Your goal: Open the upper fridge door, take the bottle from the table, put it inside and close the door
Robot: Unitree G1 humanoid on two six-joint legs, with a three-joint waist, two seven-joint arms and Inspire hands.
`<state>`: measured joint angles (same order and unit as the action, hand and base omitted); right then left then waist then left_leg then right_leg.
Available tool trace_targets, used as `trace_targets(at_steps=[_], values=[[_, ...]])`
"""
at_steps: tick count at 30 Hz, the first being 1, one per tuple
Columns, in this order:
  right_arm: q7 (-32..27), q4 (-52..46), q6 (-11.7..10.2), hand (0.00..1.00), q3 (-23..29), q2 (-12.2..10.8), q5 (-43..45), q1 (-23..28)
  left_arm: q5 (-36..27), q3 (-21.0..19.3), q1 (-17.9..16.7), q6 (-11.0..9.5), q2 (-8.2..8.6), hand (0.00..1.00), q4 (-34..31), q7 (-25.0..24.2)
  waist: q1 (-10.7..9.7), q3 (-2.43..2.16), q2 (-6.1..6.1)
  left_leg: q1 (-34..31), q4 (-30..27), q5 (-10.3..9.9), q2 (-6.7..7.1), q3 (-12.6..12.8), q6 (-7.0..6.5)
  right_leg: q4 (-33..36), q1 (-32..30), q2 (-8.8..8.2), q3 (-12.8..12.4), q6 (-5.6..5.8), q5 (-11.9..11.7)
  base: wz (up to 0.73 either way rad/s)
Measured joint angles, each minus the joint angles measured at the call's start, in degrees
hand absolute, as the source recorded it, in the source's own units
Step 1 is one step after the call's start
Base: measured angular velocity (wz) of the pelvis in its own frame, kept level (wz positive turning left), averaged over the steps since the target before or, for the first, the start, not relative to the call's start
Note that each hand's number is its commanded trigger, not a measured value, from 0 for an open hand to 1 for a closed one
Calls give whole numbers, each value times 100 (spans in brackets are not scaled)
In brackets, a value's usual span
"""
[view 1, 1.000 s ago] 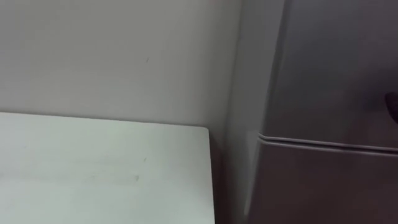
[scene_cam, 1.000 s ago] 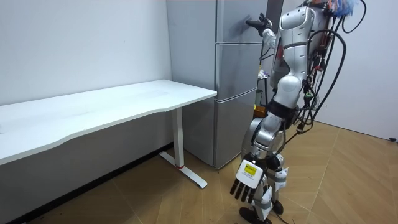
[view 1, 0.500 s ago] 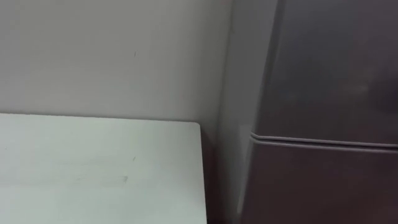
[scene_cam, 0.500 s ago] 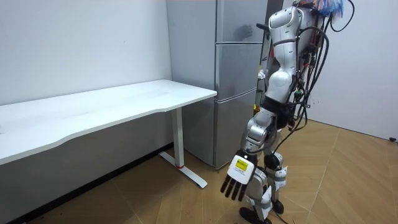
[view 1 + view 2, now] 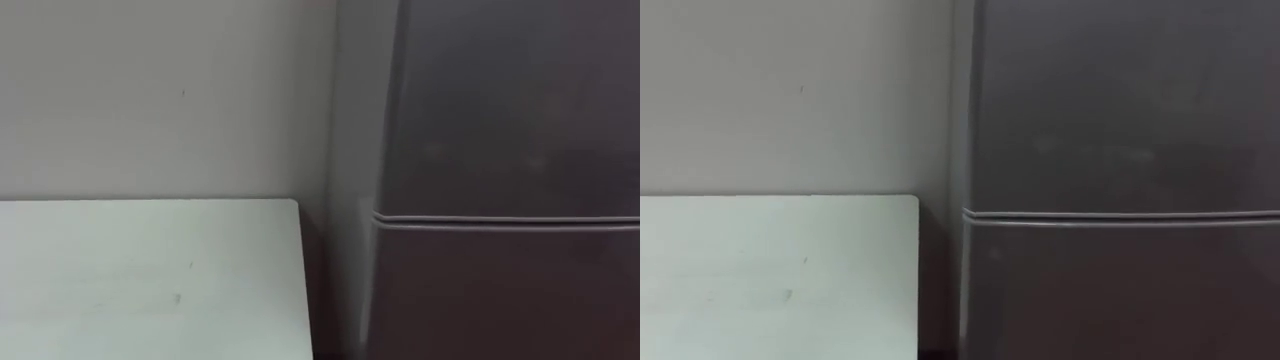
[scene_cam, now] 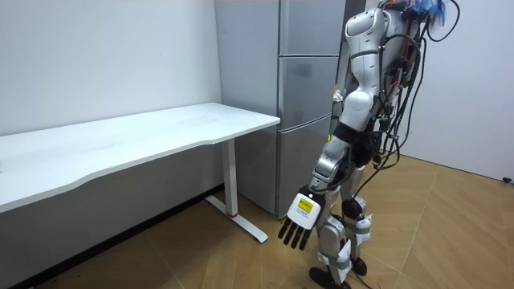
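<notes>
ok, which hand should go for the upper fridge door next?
Right, probably. In the eye views the shut upper door sits toward the robot's right, with the table on its left. The left hand hangs low by its knee, fingers straight, empty.

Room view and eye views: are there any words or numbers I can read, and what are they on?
Nothing here can be read.
The tag on the back of the left robot hand: some print, too small to read.
The fridge doors: no words or signs.
The table: no writing.
</notes>
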<state>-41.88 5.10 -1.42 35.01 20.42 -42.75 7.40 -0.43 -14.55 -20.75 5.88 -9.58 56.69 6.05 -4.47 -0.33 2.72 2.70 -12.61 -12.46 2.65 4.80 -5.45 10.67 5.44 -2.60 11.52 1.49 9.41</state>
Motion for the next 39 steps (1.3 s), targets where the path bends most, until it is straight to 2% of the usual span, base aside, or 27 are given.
trace_targets(at_steps=[7,11,16,18,23,25,29,31,34,37,39], values=[[-137,558,-1,0,-162,-432,16,360,-241,22,1,-32,26,0,-71,-4,-7,4,-191,2,-5,-1,6,45,-5,32,-41,-5,-53,-2,0,-4],[-83,997,-52,0,-460,-488,8,488,-282,17,-7,-68,80,0,-75,-2,19,6,-189,-7,-5,-3,12,55,-3,-8,-59,-19,-47,-18,27,0],[-45,1290,-45,0,-701,-750,5,655,-444,19,-65,-78,168,0,-166,2,29,6,-190,-15,6,-2,16,82,-3,1,-91,-25,-48,-9,90,0],[-8,1520,-51,0,-763,-756,54,679,-456,17,-64,-98,166,0,-173,16,6,1,-181,0,49,0,18,81,-2,-15,-68,-24,-38,-9,94,0],[262,2411,-56,0,-1175,-810,283,812,-579,20,2,-138,209,0,-95,142,35,17,-216,102,148,-4,9,137,3,-12,-34,-4,-112,-10,95,-7],[412,2741,-52,0,-1272,-968,417,880,-682,21,21,-235,246,0,-61,235,84,8,-239,106,182,-11,7,148,8,-3,-57,2,-132,-10,95,-8],[730,3085,-53,0,-1658,-1103,550,978,-694,160,21,-337,277,0,-11,243,110,4,-277,112,182,-27,6,163,11,2,-67,9,-165,-10,95,-6],[1027,3319,-57,0,-1891,-1159,761,1021,-698,171,35,-440,348,0,56,244,127,7,-285,133,178,-27,6,169,11,6,-46,9,-164,-10,95,0],[1375,3619,-121,0,-2082,-1182,1084,1019,-695,172,92,-537,435,0,155,240,178,18,-305,134,169,-27,8,179,10,3,-45,5,-172,-10,95,0],[1685,3955,-253,0,-2348,-1179,1312,1001,-689,262,140,-645,433,0,324,238,196,20,-309,153,148,-28,9,179,10,-14,-32,-1,-167,-12,103,0],[1878,4105,-256,0,-2524,-1180,1648,1020,-680,310,125,-656,431,0,368,240,200,24,-327,166,148,-28,11,185,9,-7,-20,-2,-176,-12,114,0]])
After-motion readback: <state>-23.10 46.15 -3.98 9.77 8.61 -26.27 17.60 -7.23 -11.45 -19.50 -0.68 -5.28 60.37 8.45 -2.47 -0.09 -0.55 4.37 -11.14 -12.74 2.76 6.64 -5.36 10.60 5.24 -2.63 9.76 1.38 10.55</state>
